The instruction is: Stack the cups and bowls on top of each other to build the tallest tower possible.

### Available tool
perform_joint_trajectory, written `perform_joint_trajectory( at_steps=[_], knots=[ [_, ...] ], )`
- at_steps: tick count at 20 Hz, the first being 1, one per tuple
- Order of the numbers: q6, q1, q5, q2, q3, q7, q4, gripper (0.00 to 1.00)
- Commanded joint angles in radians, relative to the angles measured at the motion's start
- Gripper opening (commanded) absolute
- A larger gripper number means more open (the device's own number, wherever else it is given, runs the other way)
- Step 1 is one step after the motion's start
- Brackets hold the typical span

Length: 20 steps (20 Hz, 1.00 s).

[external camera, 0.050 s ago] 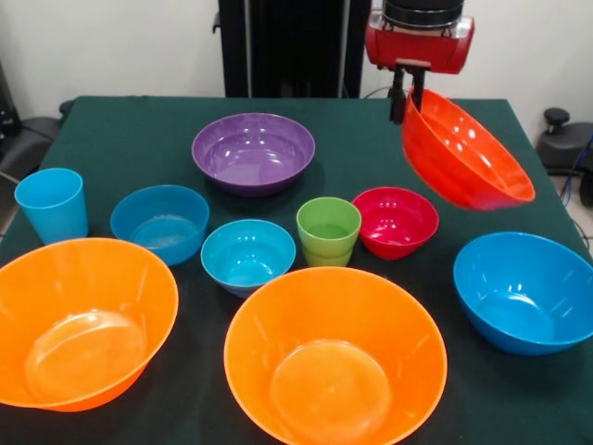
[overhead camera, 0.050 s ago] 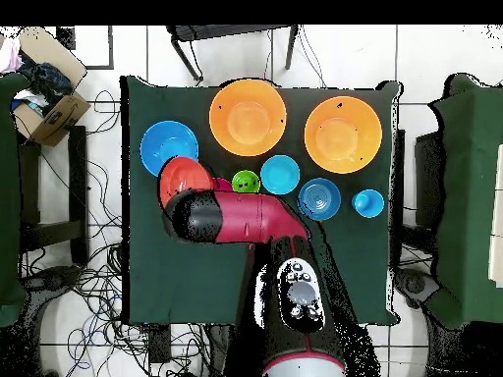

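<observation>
Two big orange bowls (external camera, 0.050 s ago: pixel 335 362) right up front, I've got my gripper (external camera, 0.050 s ago: pixel 408 93) pinched on the rim of the red-orange bowl (external camera, 0.050 s ago: pixel 468 153), tilted, lifted clear above the table (external camera, 0.050 s ago: pixel 120 125), pink-red bowl (external camera, 0.050 s ago: pixel 396 221) just beside, no stack anywhere.

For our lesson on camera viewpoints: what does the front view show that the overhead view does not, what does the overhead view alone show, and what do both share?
Front view only: the purple bowl, fully seen, and the hand shut on the rim of the red-orange bowl, which hangs tilted above the table.

Overhead view only: the whole arm stretched over the table, hiding the purple bowl, and a cardboard box on the floor.

Both: two big orange bowls, three blue bowls, the green cup, the light blue cup, and the green table.
</observation>
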Motion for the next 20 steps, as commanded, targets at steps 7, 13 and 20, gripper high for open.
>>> perform_joint_trajectory(
  at_steps=[7,13,20],
  knots=[
    [0.219,-0.008,-0.093,0.186,0.077,-0.125,-0.438,0.0],
    [0.201,-0.044,-0.097,0.204,0.092,-0.138,-0.444,0.0],
    [0.34,-0.079,-0.118,0.261,0.092,-0.196,-0.616,0.0]
  ],
)
